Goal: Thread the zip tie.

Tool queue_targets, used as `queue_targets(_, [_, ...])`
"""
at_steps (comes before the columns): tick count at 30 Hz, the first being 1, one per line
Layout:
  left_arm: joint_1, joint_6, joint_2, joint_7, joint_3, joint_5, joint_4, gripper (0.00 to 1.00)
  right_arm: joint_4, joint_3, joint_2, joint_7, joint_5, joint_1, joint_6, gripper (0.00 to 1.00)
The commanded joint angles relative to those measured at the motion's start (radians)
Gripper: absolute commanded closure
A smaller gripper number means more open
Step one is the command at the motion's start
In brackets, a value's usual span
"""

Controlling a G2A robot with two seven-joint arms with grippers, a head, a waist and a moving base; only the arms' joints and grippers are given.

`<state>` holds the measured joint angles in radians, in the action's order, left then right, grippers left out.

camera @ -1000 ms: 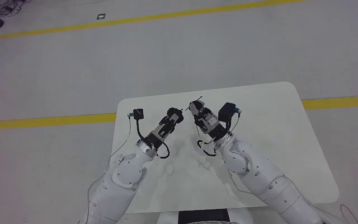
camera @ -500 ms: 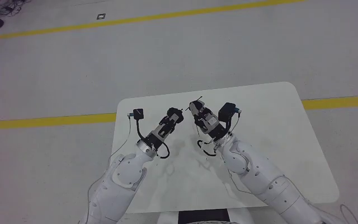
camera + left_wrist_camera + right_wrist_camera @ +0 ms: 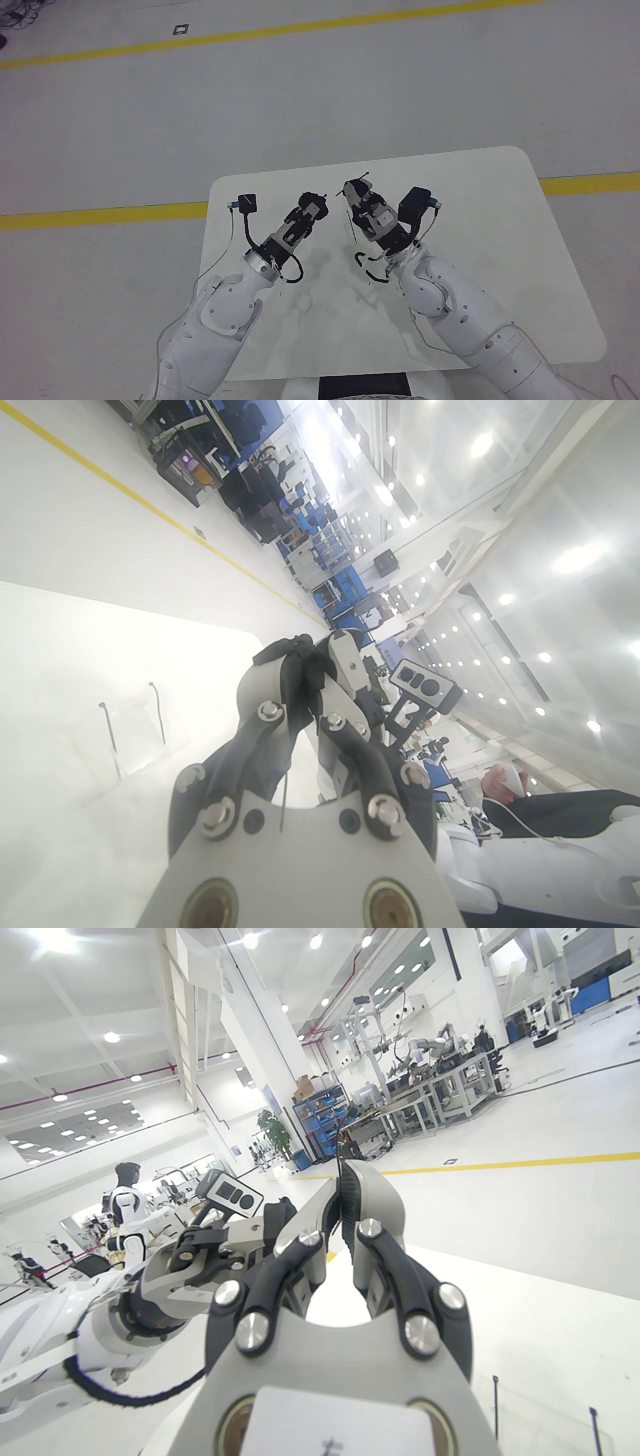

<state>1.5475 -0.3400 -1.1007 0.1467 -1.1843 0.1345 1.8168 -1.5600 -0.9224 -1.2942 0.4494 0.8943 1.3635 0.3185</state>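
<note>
Both arms hover over the middle of the white table (image 3: pixel 480 200), their tips close together. My left gripper (image 3: pixel 314 203) (image 3: pixel 299 652) is shut on a black zip tie, and a thin strand of the tie (image 3: pixel 283 800) hangs down between its fingers. My right gripper (image 3: pixel 352 189) (image 3: pixel 342 1178) is shut on a thin black zip tie tail (image 3: pixel 340 1143), which sticks out past its fingertips. In the left wrist view the right gripper (image 3: pixel 345 660) stands just beyond the left one. Whether both hold the same tie is hidden.
A clear shallow tray (image 3: pixel 100 740) lies on the table below the grippers. It holds spare black zip ties (image 3: pixel 110 730) (image 3: pixel 495 1398). The table's rounded far corner (image 3: pixel 520 152) and right half are bare white surface.
My right arm has shifted slightly to the right, away from the left gripper. The left arm has kept still.
</note>
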Motion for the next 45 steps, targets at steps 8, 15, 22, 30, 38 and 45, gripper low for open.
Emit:
queue_targets(8, [0.000,0.000,0.000,0.000,0.000,0.000,0.000,1.00,-0.040,-0.020,-0.002,0.059,0.016,0.059,0.001,1.00])
queue_targets(15, [0.000,0.000,0.000,0.000,0.000,0.000,0.000,1.00,-0.035,0.018,-0.023,0.087,0.012,0.046,-0.060,1.00])
queue_targets(22, [0.000,0.000,0.000,0.000,0.000,0.000,0.000,1.00,-0.009,0.066,-0.052,0.100,0.010,0.011,-0.144,1.00])
queue_targets(30, [0.000,0.000,0.000,0.000,0.000,0.000,0.000,1.00,-0.002,0.090,-0.077,0.092,-0.002,0.002,-0.223,1.00])
queue_targets(38, [0.000,0.000,0.000,0.000,0.000,0.000,0.000,1.00,-0.005,0.088,-0.078,0.088,-0.004,0.006,-0.237,1.00])
queue_targets(45, [0.000,0.000,0.000,0.000,0.000,0.000,0.000,1.00,-0.005,0.088,-0.078,0.088,-0.004,0.006,-0.237,1.00])
